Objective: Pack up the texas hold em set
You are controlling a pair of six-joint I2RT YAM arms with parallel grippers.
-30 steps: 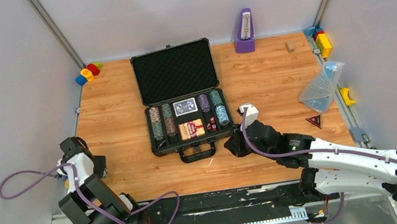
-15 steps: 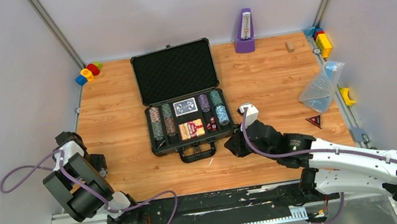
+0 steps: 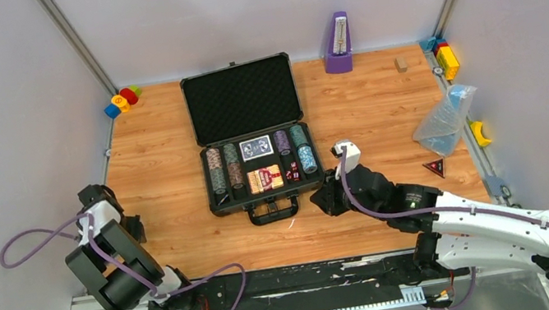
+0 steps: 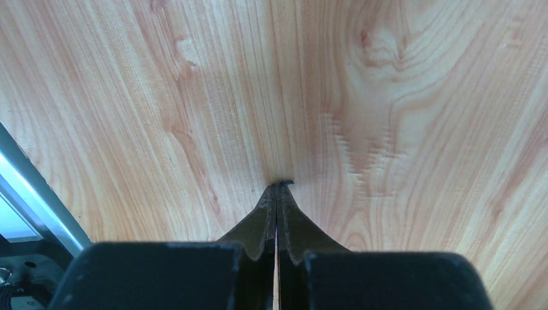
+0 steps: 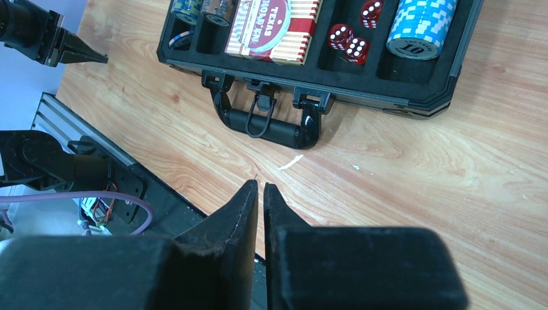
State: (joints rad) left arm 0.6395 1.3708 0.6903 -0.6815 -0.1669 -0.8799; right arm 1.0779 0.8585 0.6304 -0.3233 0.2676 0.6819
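**Ana:** Both jaws are pressed together and hold nothing. The left gripper (image 4: 278, 188) points at bare wood near the left edge of the table (image 3: 380, 105). The right gripper (image 5: 258, 187) hovers just to the right of the handle (image 5: 268, 126).

**Ben:** And where is the set?

**Ana:** The case (image 5: 362, 97) lies open in the middle of the table, its lid (image 3: 242, 100) raised behind it. Chips (image 5: 420, 26), cards (image 5: 274, 26) and dice (image 5: 349, 42) sit in their foam slots.

**Ben:** So I think only closing the lid remains. What may go wrong?

**Ana:** If the lid is pushed at one corner only, the case may slide on the wood. A piece sitting too high could also stop the lid from shutting.
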